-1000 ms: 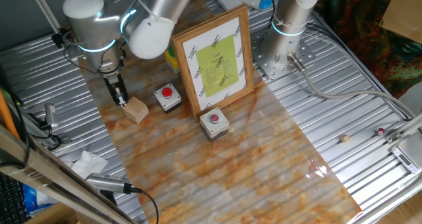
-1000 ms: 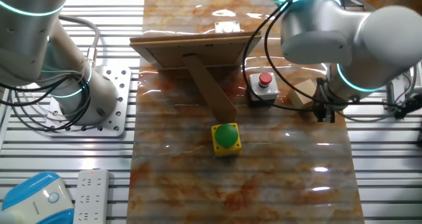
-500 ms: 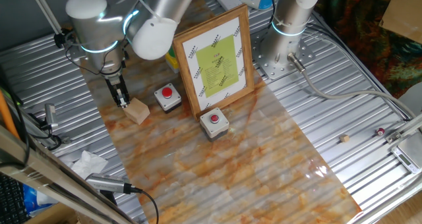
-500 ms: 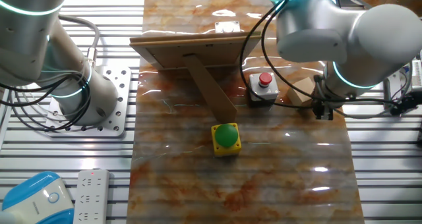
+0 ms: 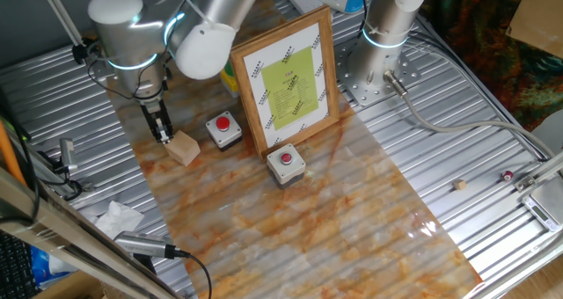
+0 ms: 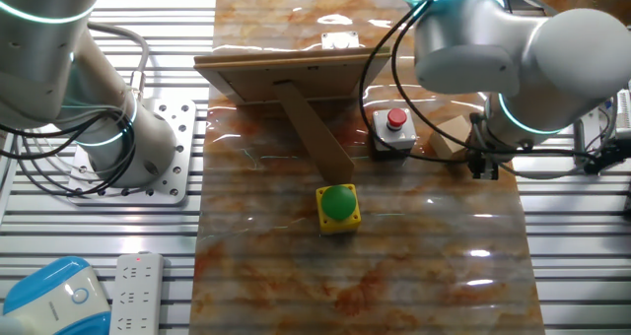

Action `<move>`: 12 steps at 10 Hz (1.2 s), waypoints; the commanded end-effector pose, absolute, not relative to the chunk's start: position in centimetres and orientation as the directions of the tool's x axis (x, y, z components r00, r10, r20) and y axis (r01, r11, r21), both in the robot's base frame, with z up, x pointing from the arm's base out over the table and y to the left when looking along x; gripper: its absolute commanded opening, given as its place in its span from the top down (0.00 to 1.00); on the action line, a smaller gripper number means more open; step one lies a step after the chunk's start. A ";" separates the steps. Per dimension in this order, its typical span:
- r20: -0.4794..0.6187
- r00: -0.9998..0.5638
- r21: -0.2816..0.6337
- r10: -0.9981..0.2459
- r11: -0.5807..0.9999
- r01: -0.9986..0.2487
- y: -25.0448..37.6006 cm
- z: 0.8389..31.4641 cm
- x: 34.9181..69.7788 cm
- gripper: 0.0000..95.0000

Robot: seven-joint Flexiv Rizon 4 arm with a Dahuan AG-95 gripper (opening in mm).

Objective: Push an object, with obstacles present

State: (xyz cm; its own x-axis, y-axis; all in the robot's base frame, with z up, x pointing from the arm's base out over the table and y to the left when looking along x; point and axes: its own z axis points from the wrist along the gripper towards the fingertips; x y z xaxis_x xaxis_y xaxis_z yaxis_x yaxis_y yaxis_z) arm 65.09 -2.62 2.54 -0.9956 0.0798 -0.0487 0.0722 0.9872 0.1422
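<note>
One fixed view: the gripper (image 5: 162,134) is pointing straight down, fingers looking pressed together into one narrow black tip, nothing between them. The wooden cube (image 5: 184,147) is sitting just beside the tip, on the side away from the metal slats, touching it or nearly so; I cannot tell which. Further out from the gripper on that same side, a grey box with a red button (image 5: 223,128) is standing near the cube, then the wood-framed picture (image 5: 288,79) leaning upright. A second button box (image 5: 286,163) is lying well apart from the gripper, in front of the frame.

The other fixed view: the gripper (image 6: 483,167) is hanging at the edge of the marbled mat (image 6: 394,266), fingertips low, mostly hidden by the wrist. The cube (image 6: 452,140) is showing just beside the tip, on its frame side. The red-button box (image 6: 393,130) is sitting near the cube's other side. A yellow box with a green button (image 6: 338,206) is lying well apart, past the frame's back strut.

Judgement: the push is ending. To end it well, back the tip away from the cube without turning it, since a push further ahead likely drives it into the nearer button box.
</note>
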 end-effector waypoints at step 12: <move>0.034 -0.999 0.099 -0.031 0.995 -0.028 -6.6 6.3 66.1 1.00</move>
State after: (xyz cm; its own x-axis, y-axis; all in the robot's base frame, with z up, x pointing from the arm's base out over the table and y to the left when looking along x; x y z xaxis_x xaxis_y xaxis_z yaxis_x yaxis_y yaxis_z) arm 66.14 -6.41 6.19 -0.9983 -0.0343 0.0475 -0.0293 0.9943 0.1024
